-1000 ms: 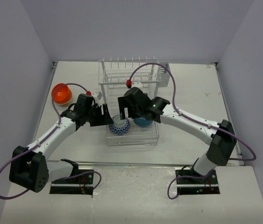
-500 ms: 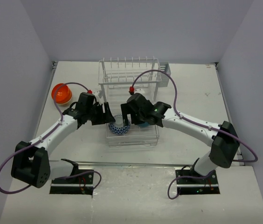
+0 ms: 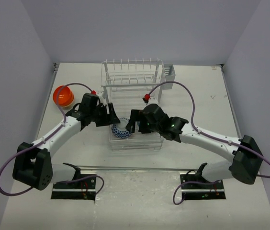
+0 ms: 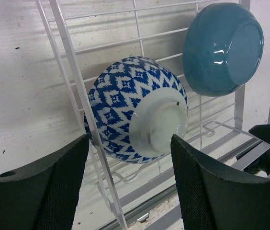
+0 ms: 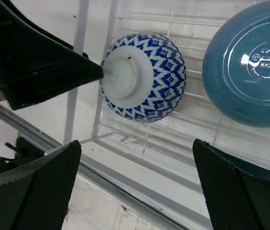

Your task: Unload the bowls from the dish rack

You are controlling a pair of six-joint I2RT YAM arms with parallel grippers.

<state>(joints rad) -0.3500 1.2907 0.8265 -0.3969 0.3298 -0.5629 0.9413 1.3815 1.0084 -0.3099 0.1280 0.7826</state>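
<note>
The blue-and-white bowl (image 3: 121, 131) lies upside down in the front tray of the white dish rack (image 3: 132, 76), its foot facing up. The teal bowl (image 4: 223, 48) leans beside it, to its right, and also shows in the right wrist view (image 5: 250, 62). My left gripper (image 3: 111, 116) is open, with the patterned bowl (image 4: 135, 112) ahead between its fingers (image 4: 44, 191); one tip is at the bowl's foot in the right wrist view (image 5: 53, 67). My right gripper (image 3: 132, 123) is open above the patterned bowl (image 5: 144, 76). One orange bowl (image 3: 63, 96) sits on the table. The cream bowl shows beneath the orange one.
The rack's upright tines and tall wire frame (image 3: 133, 67) stand behind both grippers. The grey cutlery caddy (image 3: 170, 73) hangs at the rack's back right. White rack wires (image 4: 84, 120) run between my left gripper and the patterned bowl. Grey walls enclose the table.
My right arm has moved toward the near side. My left gripper has moved right, closer to that bowl. The bowls have not moved.
</note>
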